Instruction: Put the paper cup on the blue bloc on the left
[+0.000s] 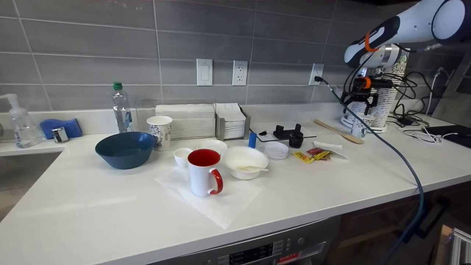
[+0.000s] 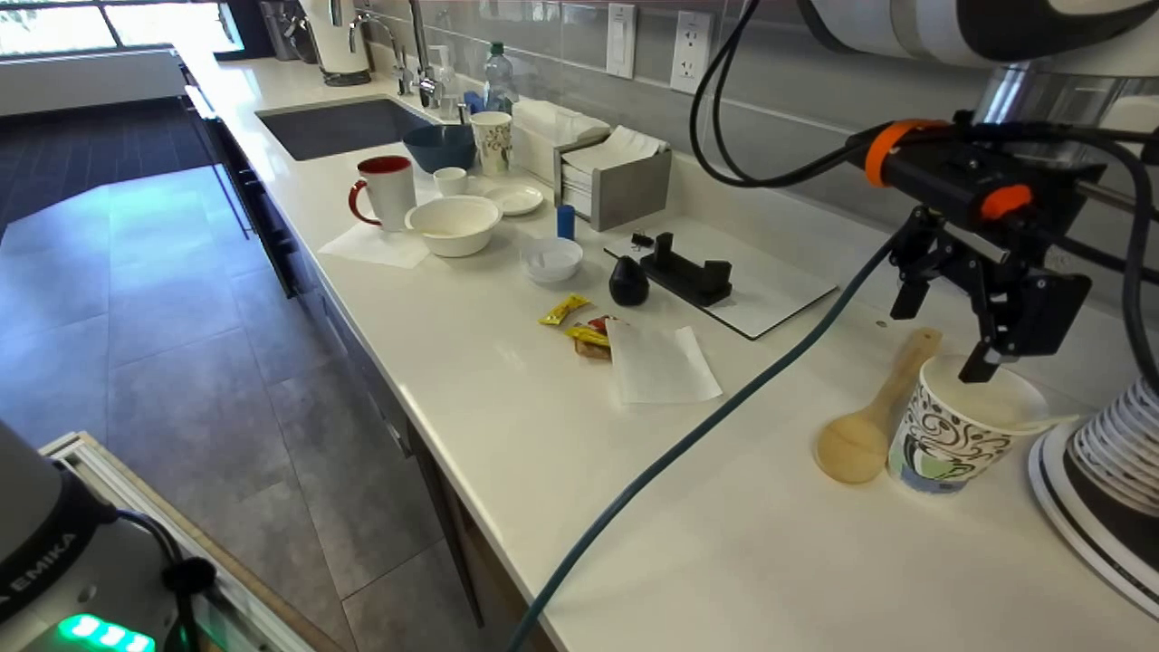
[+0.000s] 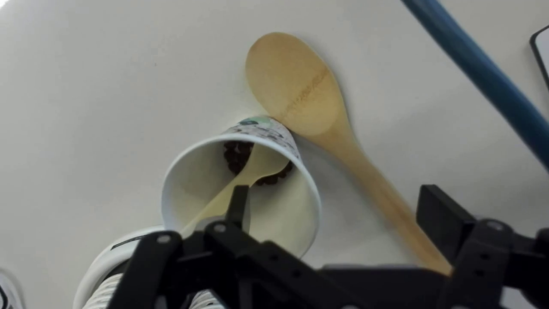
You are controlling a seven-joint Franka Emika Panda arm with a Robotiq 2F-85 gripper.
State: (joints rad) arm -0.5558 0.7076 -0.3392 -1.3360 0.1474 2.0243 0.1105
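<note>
Currently I'm holding my gripper point(image 3: 336, 199) spread wide by a patterned cup point(image 2: 955, 442); the small white paper cup point(image 1: 182, 158) is standing near the red-lined mug point(image 1: 201, 176), the blue block point(image 1: 252, 140) near the napkins point(image 1: 231, 119).

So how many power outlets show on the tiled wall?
2: one outlet beside the light switch; a second outlet, nearer the robot arm, holding a black plug. More may hide behind or beyond that arm.
</note>
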